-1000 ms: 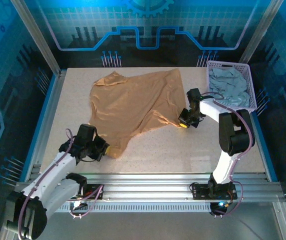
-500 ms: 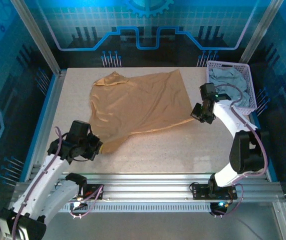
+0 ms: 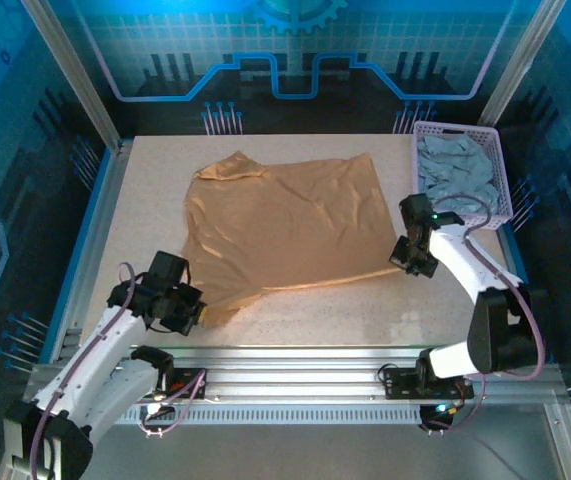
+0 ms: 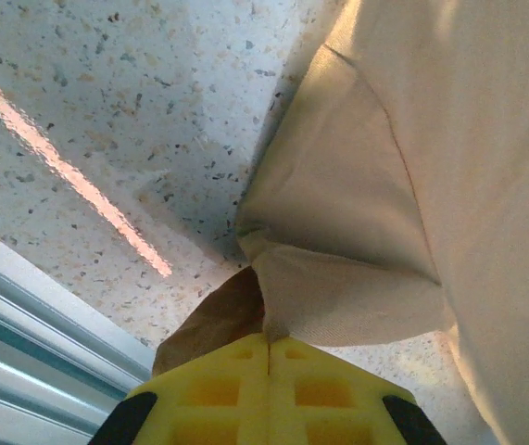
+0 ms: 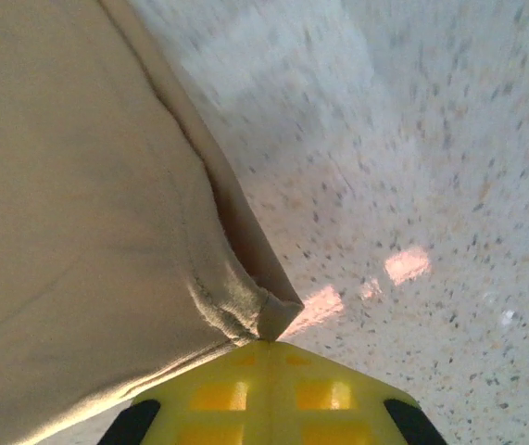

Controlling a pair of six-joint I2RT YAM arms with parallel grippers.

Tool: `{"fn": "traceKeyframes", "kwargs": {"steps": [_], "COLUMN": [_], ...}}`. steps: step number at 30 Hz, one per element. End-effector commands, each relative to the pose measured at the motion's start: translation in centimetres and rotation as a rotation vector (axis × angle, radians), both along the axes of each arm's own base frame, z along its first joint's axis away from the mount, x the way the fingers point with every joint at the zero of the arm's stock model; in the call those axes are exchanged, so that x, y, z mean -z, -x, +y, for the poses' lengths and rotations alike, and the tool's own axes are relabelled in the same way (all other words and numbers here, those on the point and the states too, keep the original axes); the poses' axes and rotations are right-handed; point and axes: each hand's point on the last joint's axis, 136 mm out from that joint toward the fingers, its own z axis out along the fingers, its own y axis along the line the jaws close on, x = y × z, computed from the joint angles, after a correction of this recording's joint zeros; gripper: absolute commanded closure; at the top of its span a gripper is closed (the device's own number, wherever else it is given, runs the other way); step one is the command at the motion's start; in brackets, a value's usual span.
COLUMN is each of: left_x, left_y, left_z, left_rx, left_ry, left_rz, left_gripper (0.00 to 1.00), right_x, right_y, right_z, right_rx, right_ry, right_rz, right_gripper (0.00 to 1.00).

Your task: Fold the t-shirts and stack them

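The tan t-shirt [image 3: 285, 225] lies spread across the middle of the table, stretched between both arms. My left gripper [image 3: 190, 310] is shut on its near-left corner; in the left wrist view the yellow fingers [image 4: 269, 389] pinch a fold of the tan t-shirt [image 4: 375, 204]. My right gripper [image 3: 402, 255] is shut on the shirt's near-right corner, and the hem of the tan t-shirt [image 5: 79, 185] bunches at its fingertips [image 5: 266, 389]. A pale grey-blue t-shirt [image 3: 455, 175] sits crumpled in the basket.
The lavender lattice basket [image 3: 500, 160] stands at the table's back right corner, close to the right arm. Bare speckled tabletop [image 3: 345, 310] runs along the near edge, in front of a metal rail [image 3: 295, 385].
Both grippers have pulled the tan shirt's corners outward and toward the near edge. The right gripper went right and nearer, and the shirt has spread out flatter.
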Motion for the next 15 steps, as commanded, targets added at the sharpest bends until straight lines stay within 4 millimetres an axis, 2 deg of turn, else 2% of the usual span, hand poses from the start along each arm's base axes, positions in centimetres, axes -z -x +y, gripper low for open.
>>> {"fn": "traceKeyframes", "kwargs": {"steps": [1,6,10,12,15], "left_x": [-0.5,-1.2,-3.0,-4.2,-5.7], "left_y": [-0.8,-1.4,-2.5,-3.4,-5.9], "left_z": [-0.7,-0.5,0.9,1.8,2.6], "left_rx": [0.006,0.015,0.021,0.025,0.025], "left_ry": [0.031,0.007,-0.089,-0.142,-0.166], "left_rz": [-0.027,-0.038,-0.085,-0.116,-0.172], "left_gripper": [1.0,1.0,1.0,1.0,1.0], "right_x": [1.2,0.7,0.1,-0.4,-1.3], "right_y": [0.3,-1.0,-1.6,-2.0,-3.3], "right_z": [0.4,0.0,-0.2,0.2,1.2], "right_rx": [0.014,-0.003,0.001,-0.005,-0.032], "right_ry": [0.004,0.046,0.056,0.04,0.006], "right_rz": [0.045,0.043,0.023,0.004,-0.05], "right_gripper": [1.0,1.0,1.0,1.0,1.0]}}
